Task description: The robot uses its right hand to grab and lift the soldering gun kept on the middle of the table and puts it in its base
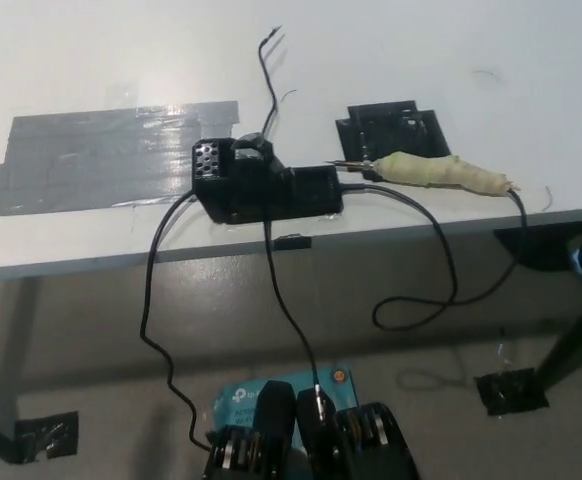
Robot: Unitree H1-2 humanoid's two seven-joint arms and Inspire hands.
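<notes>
Tape (111,160): lying flat far left on table (451,40), purpose unclear. Base (266,185): sitting mid-table by the near edge, cables trailing off it. Iron (436,172): lying just right of base, tip pointing toward it, cord hanging over the edge. Hands: neither showing; state impossible to tell.

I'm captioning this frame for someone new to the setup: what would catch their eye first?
Probably the soldering gun, its handle wrapped in pale tape, lying on the white table near the front edge at right, tip pointing left. Next to its tip sits the black base, with black cables drooping over the table edge. A wide patch of grey tape covers the table at left.
</notes>
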